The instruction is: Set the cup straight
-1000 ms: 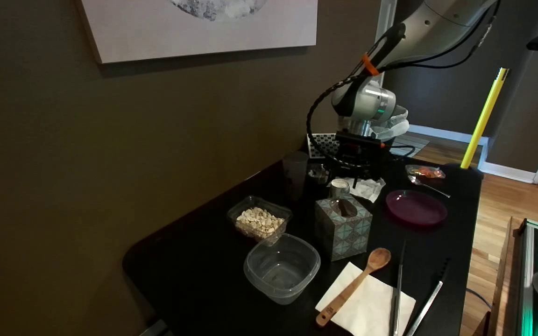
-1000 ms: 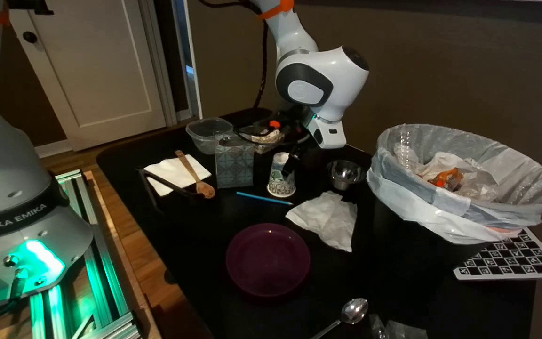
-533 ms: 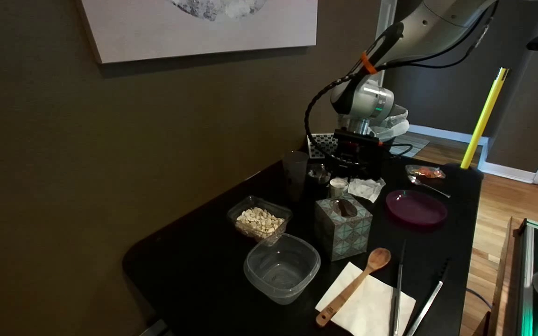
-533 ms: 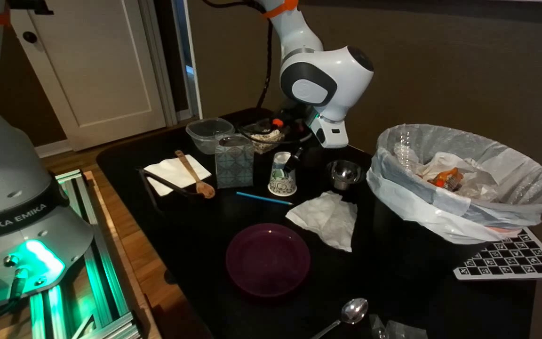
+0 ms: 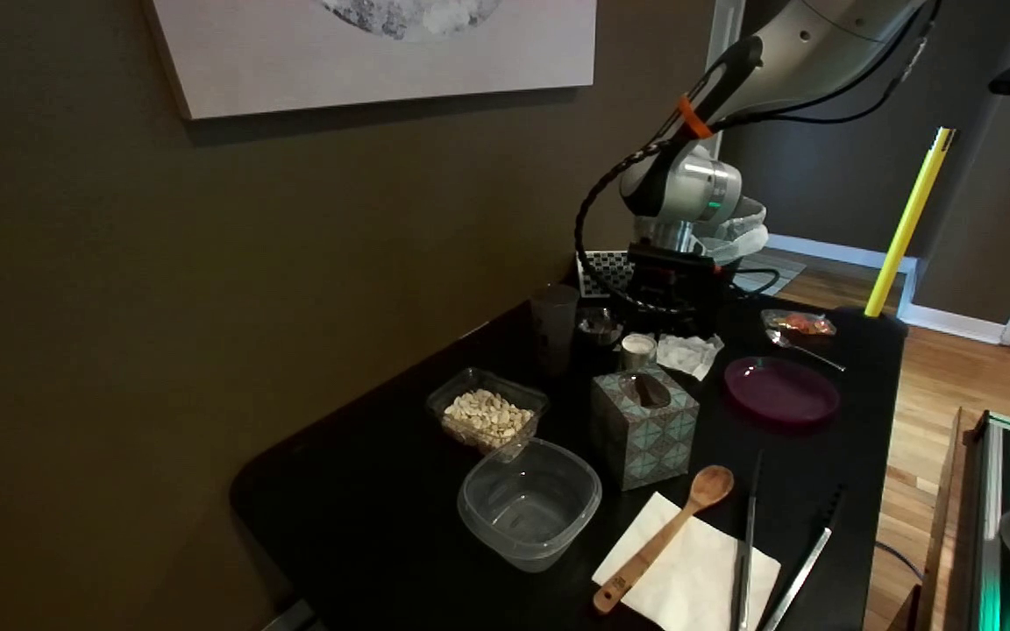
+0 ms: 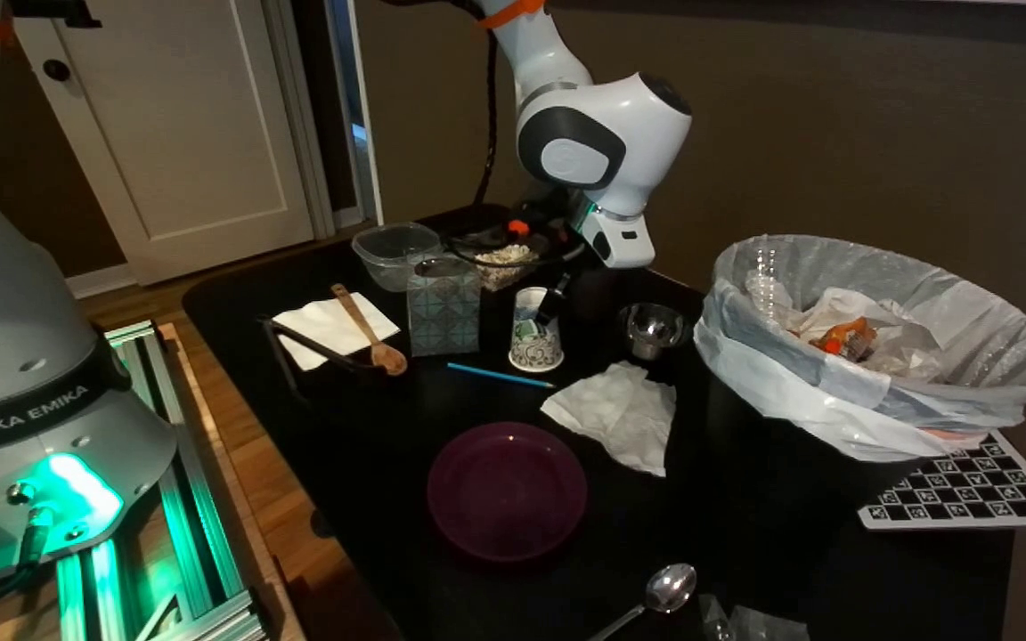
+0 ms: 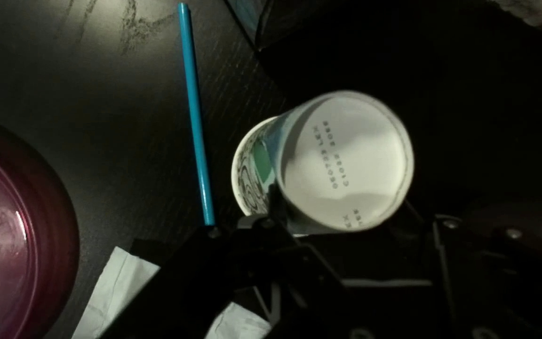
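Cup [image 7: 346, 150] stands upside down on the table [image 6: 655, 512] — blue pencil [image 7: 195, 117] near it — gripper [image 7: 346, 212] parted at its side; whether touching, I cannot tell.

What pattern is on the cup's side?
The cup has dark swirls on white low down, a green patch above; best seen in an exterior view.

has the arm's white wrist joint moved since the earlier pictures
Yes: in an exterior view the white wrist joint sits slightly higher and further left in the picture, away from the lined bin, which has not moved.
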Tool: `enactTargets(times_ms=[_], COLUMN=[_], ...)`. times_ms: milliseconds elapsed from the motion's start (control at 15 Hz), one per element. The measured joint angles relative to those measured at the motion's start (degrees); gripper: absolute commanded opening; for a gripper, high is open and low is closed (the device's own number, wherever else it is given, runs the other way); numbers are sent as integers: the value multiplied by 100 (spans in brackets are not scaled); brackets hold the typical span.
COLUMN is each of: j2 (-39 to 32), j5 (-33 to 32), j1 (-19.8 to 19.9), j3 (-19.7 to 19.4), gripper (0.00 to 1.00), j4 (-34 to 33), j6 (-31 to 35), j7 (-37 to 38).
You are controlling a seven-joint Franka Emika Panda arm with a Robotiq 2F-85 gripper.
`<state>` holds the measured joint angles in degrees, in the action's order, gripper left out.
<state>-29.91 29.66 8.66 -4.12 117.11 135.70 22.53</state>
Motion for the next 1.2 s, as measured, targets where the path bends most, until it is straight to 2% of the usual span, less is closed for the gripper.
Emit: enactTargets(times_ms=[467, 800, 1200], j2=[362, 415, 421], j5=[-683, -1200, -1560], j1=[-589, -1060, -1529], j3=[-212, -516, -915], gripper=[31, 31, 31], j4=[680, 1088, 1372], j6=[1407, 2445, 3076], j7=[435, 939, 1340])
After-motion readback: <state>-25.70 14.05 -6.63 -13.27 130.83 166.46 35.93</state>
